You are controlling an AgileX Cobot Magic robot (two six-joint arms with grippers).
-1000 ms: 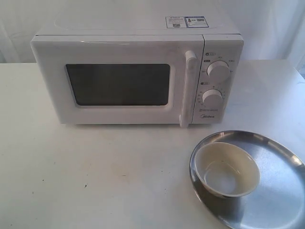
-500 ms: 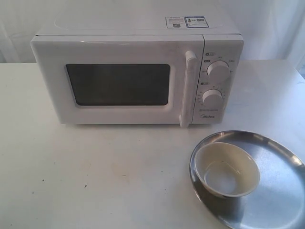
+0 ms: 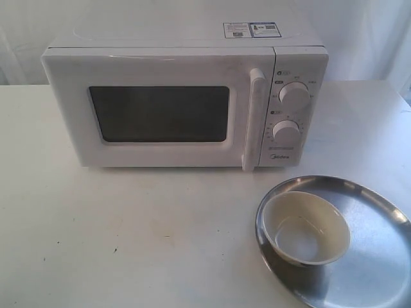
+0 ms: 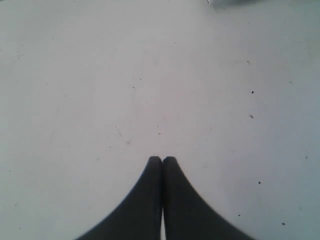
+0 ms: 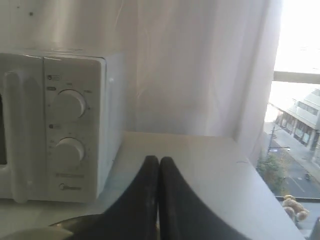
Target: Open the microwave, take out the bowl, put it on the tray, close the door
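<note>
The microwave (image 3: 186, 102) stands on the white table (image 3: 128, 237) with its door (image 3: 154, 112) shut, the vertical bar handle (image 3: 253, 119) just beside the control panel. Under the two round dials (image 3: 295, 95) a small brand mark (image 3: 280, 154) appears to read "Midea". The tiny print around the dials is too small to read. Two stickers (image 3: 251, 29) lie on the top, one white and one partly blue, and their writing is illegible too. The dark window shows nothing of the inside.

The bowl (image 3: 306, 228) sits upright on the tray (image 3: 372, 256), at the tray's left side, in front of the microwave's right end. The tray is cut off by the right and bottom edges of the exterior view.

The hands show only in their own wrist views. The left hand (image 4: 162, 160) is clenched, its two dark fingers pressed together with nothing between them, above bare, speckled table. A pale shape (image 4: 230, 2) at the edge of that view is cut off and cannot be identified.

The right hand (image 5: 159, 160) is likewise clenched and grasps nothing. It points toward the microwave's right corner, with a white curtain (image 5: 200, 65) behind. A bright window (image 5: 297, 100) at the side shows buildings outside. Below the fingers a dark curved rim (image 5: 80, 222), probably the tray, is blurred and mostly out of frame.
</note>
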